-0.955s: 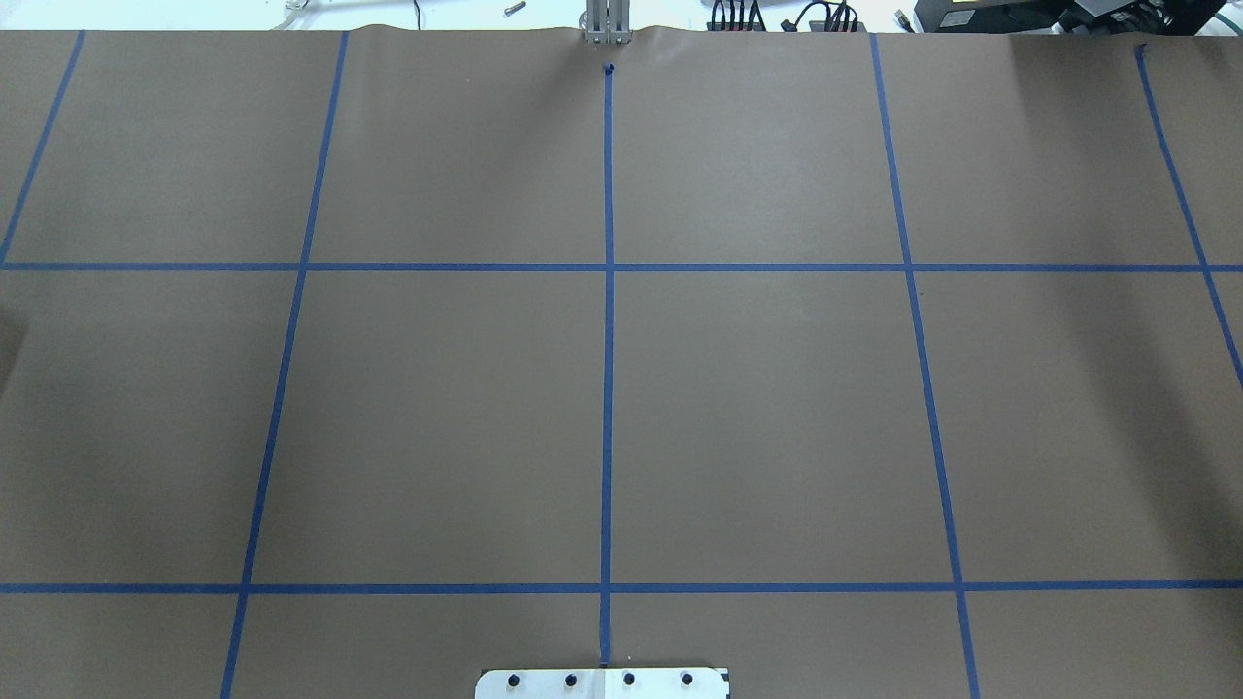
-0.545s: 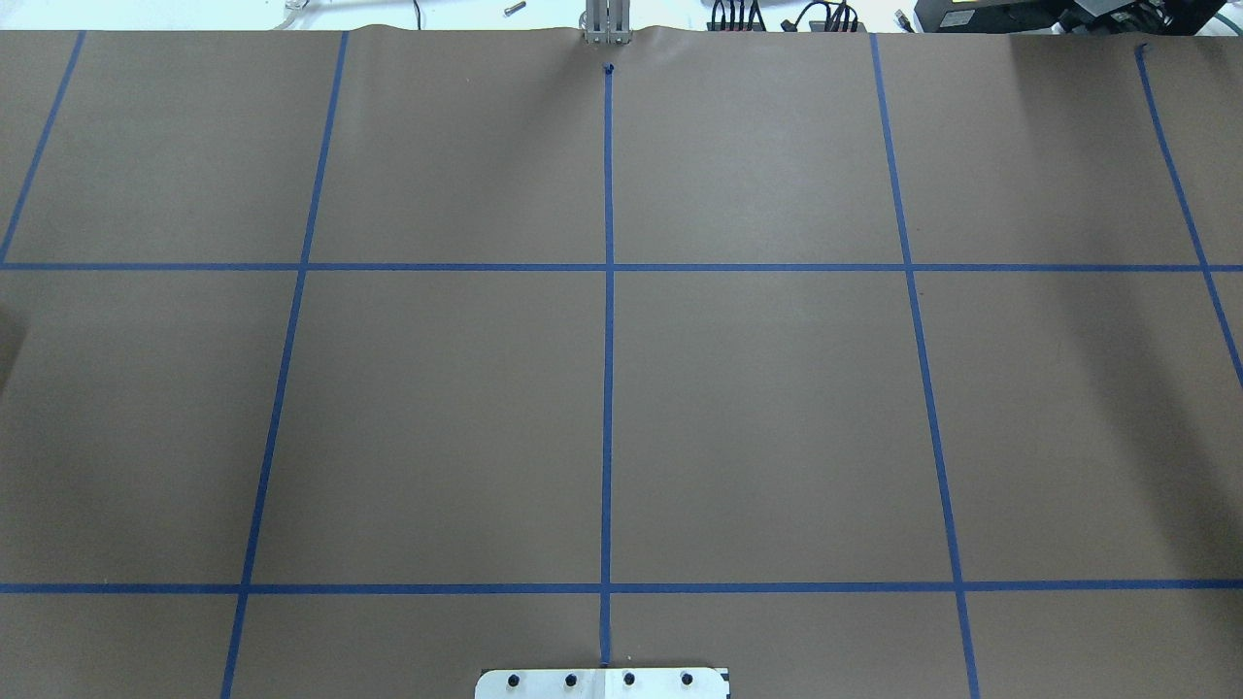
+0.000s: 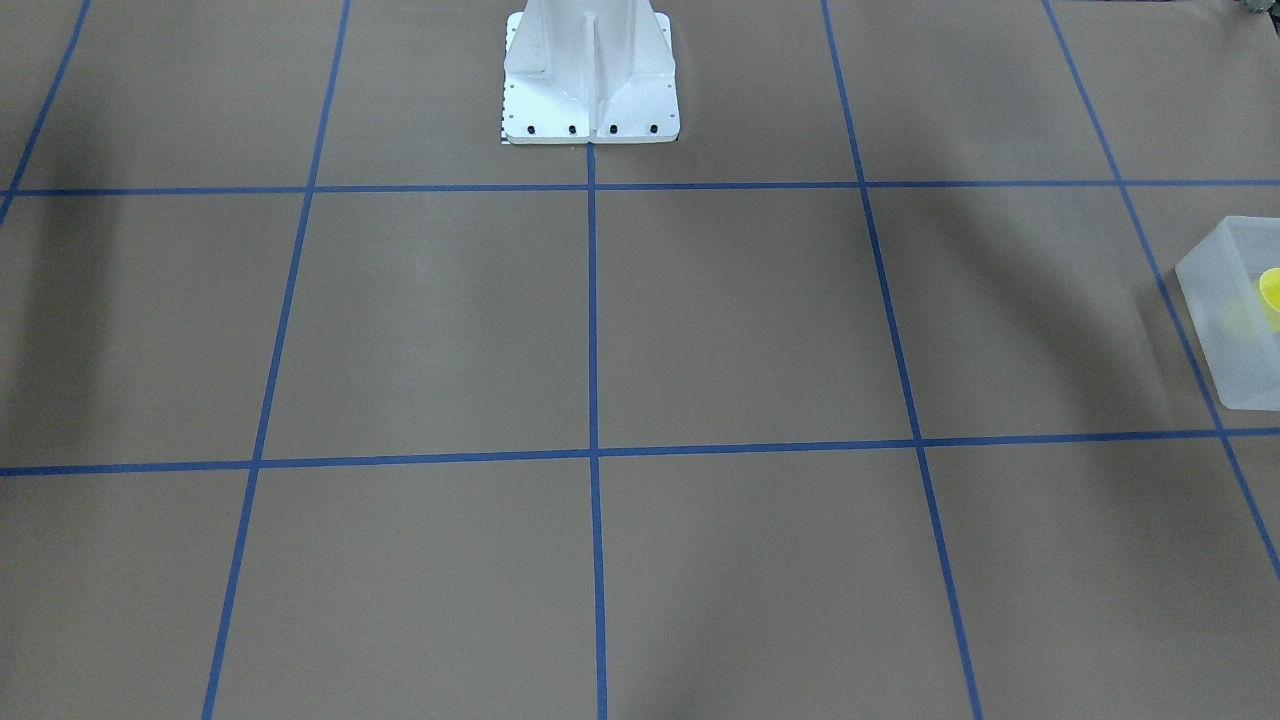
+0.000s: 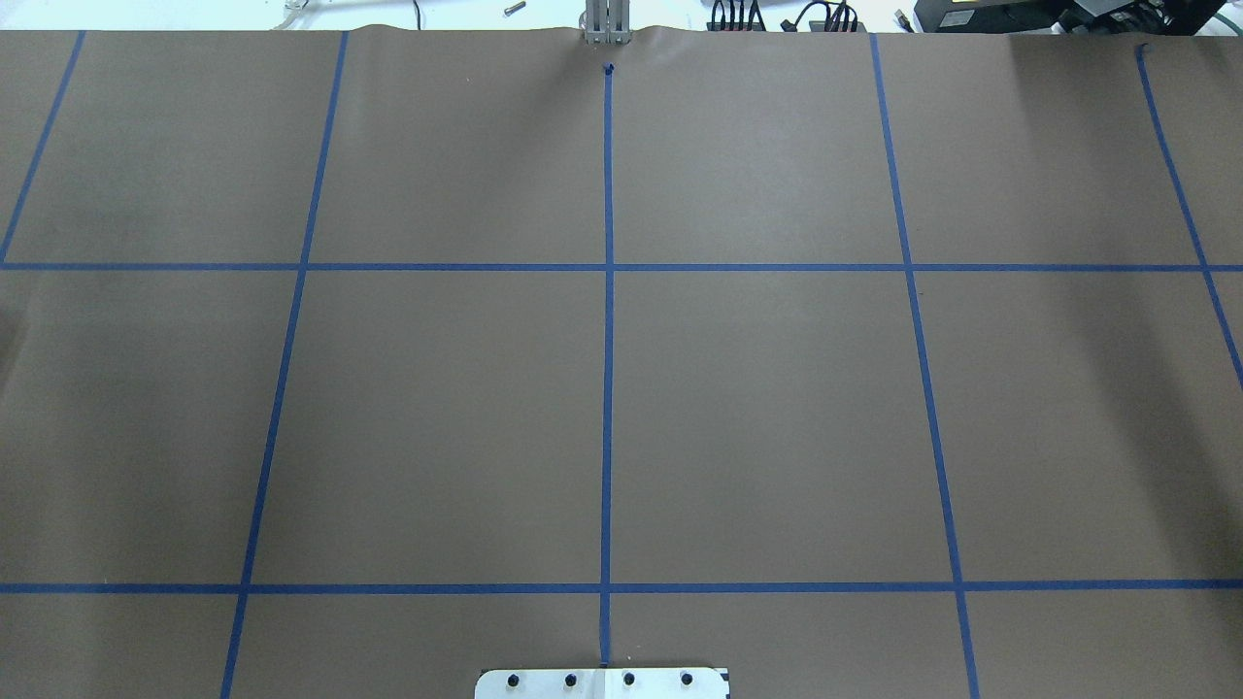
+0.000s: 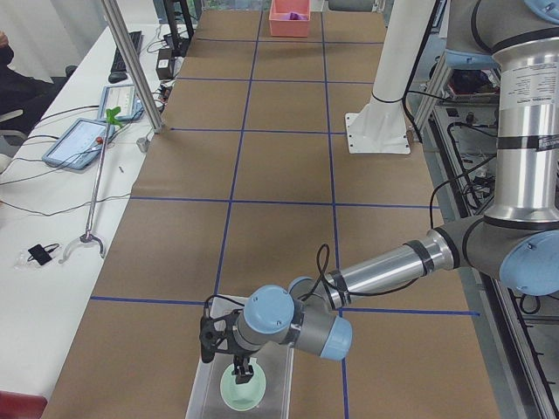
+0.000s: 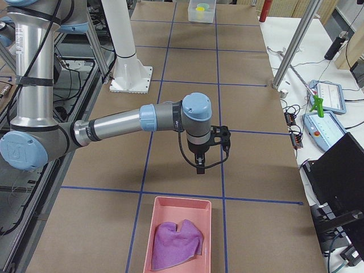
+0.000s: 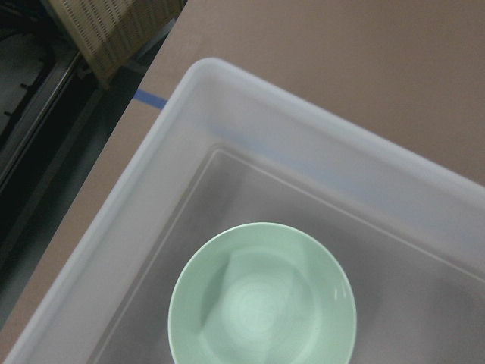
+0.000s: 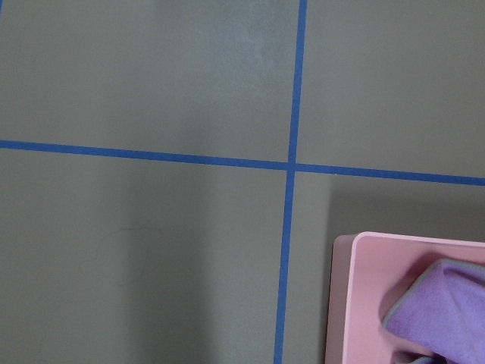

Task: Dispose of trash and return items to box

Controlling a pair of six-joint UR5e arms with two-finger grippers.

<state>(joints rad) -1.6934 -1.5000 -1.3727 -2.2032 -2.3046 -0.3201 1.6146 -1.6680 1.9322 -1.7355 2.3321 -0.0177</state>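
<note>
The mint-green bowl [image 7: 261, 299] sits upright on the floor of the frosted-white box [image 7: 189, 152]. It also shows in the exterior left view [image 5: 243, 390]. My left gripper [image 5: 240, 371] hangs just over the bowl inside the box [image 5: 203, 394]; I cannot tell if it is open or shut. The yellow cup [image 3: 1272, 295] stands in the box [image 3: 1225, 330]; it also shows far off in the exterior right view [image 6: 201, 8]. My right gripper [image 6: 200, 165] hovers above the table, short of a pink tray [image 6: 179, 227]; I cannot tell its state.
The pink tray [image 8: 379, 303] holds a crumpled purple cloth [image 8: 443, 307], which also shows in the exterior right view [image 6: 177, 243]. The robot's white base [image 3: 590, 80] stands at the table's near edge. Blue tape lines grid the brown table [image 4: 757, 417]. Tablets and cables lie beyond the far edge [image 5: 83, 140].
</note>
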